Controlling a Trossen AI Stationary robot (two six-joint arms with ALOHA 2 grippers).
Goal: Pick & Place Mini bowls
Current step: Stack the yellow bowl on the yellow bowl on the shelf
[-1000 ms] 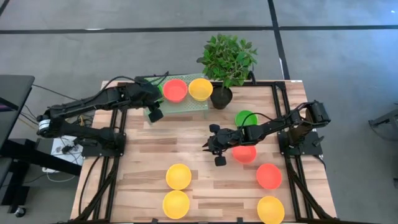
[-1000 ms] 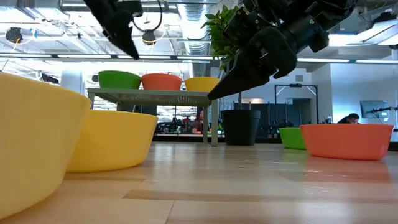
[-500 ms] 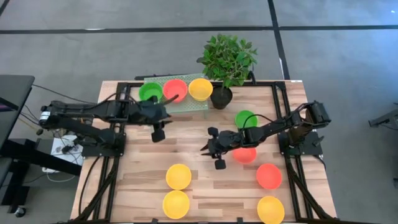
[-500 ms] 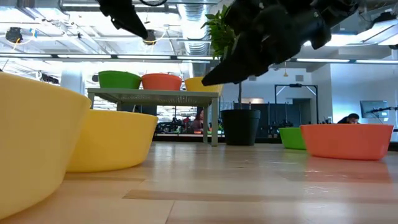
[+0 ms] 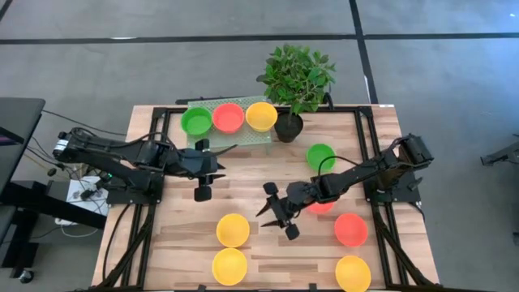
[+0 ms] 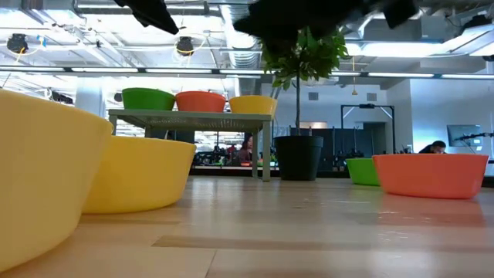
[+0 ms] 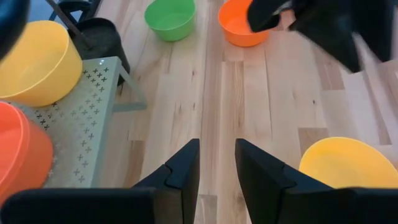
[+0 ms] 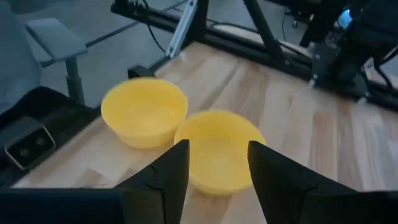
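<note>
I am looking down on a pale wooden table (image 5: pixel 243 191) in a large workshop with a grey floor; at table height the room behind shows ceiling lights, ducts and dark cabinets, with a person seated far off. My landmark is a small perforated green rack (image 5: pixel 231 134) at the far edge of the table. On it sit three mini bowls in a row: a green bowl (image 5: pixel 195 121), a red-orange bowl (image 5: pixel 228 118) and a yellow bowl (image 5: pixel 261 116). Just beside the rack stands a potted plant (image 5: pixel 293 81) in a black pot. By my reckoning three bowls are placed and six wait on the table: another green bowl (image 5: pixel 321 156) not far from the rack past the plant, two red-orange ones (image 5: pixel 350 229) nearer me, and three yellow ones well away from the rack at the near edge. The left gripper (image 5: pixel 204 172) hovers just in front of the rack, empty, its fingers only narrowly apart. The right gripper (image 5: pixel 277 212) hangs over the middle of the table, empty, jaws part open, aimed at the nearest yellow bowl (image 8: pixel 214 149), which I judge is the next pick.
</note>
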